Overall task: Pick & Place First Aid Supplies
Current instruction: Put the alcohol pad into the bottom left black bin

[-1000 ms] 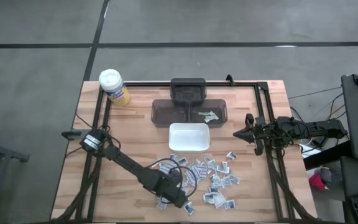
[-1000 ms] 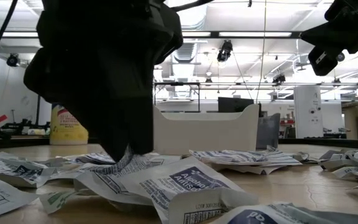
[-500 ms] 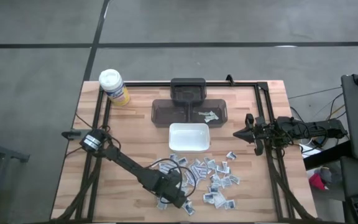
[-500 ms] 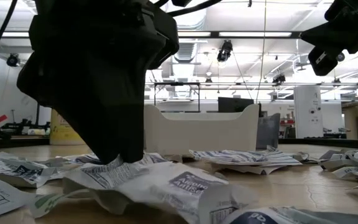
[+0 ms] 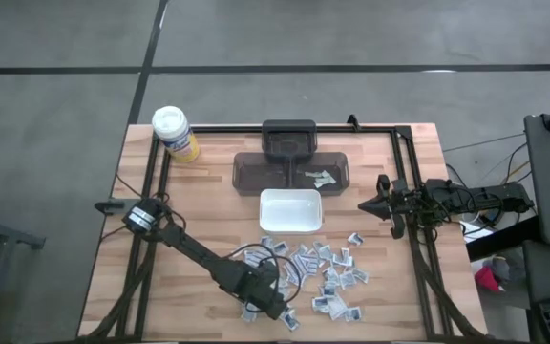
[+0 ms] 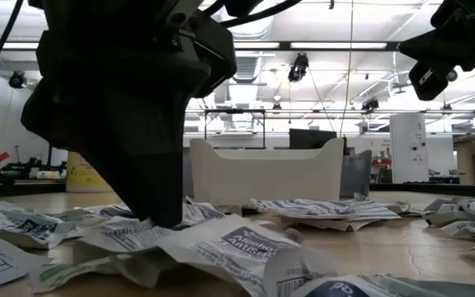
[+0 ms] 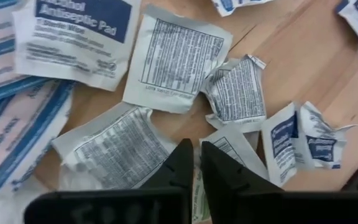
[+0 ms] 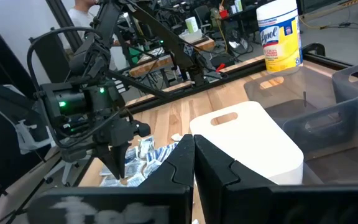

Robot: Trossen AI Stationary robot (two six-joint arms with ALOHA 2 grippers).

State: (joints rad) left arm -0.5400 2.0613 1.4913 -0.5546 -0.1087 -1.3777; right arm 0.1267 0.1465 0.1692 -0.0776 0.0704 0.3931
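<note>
The left gripper (image 5: 273, 308) is seen pressed into the scattered antiseptic pad packets (image 5: 327, 269) at the desk's (image 5: 208, 201) six o'clock, fingers nearly closed on one packet's edge (image 7: 197, 186). A neighbouring packet could be dragged along, or the thin pinch lost. The right gripper (image 5: 363, 205) waits closed at three o'clock.

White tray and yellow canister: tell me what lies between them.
In the high view, only bare wood and a corner of the dark bin lie between the white tray and the yellow canister.
</note>
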